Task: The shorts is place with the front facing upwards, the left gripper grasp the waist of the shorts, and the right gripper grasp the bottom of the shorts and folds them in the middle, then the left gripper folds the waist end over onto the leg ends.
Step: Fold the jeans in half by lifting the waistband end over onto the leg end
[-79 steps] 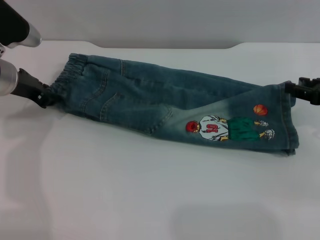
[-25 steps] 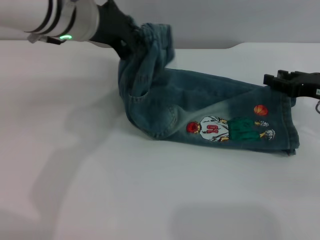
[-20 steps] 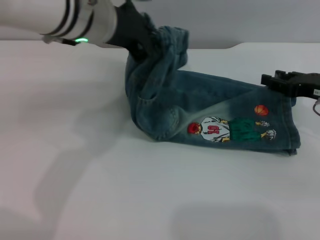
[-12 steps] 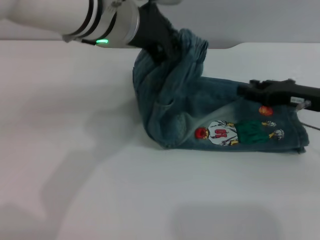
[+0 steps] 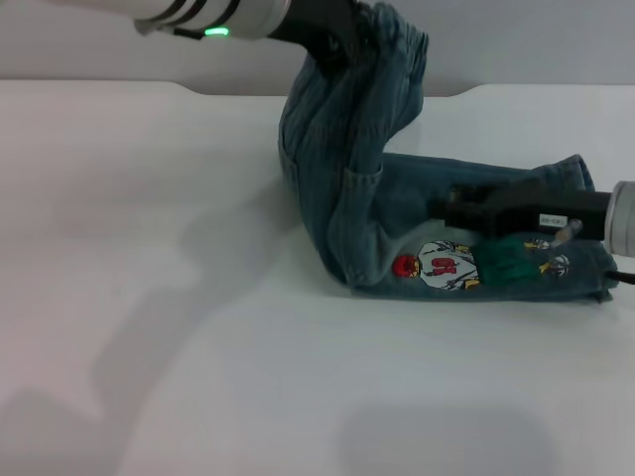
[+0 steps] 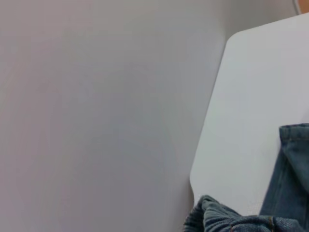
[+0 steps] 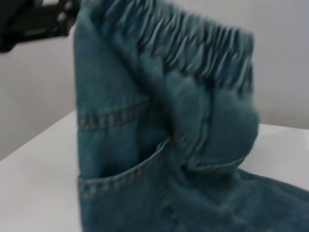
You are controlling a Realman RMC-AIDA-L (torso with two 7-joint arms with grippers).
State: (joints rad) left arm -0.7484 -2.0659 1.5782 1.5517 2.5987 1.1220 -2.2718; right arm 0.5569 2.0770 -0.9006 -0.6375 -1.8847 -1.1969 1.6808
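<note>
While the shorts [image 5: 397, 228] lie toward the desk's [image 5: 198, 347] right edge, the head view shows the left gripper [image 5: 332, 30] clamped on the waist of the shorts [image 5: 397, 40], held high above the desk's far edge with the upper half hanging in a standing fold. The right gripper [image 5: 451, 208] reaches in from the right edge, low over the leg ends [image 5: 571, 273]; I cannot tell how its fingers stand. In the left wrist view only bunched denim and the desk's far corner appear. In the right wrist view the ruffled band faces the camera, a black claw at its corner. Judging by this, the final fold is under way; next, the waist must travel across and come down onto the hems.
</note>
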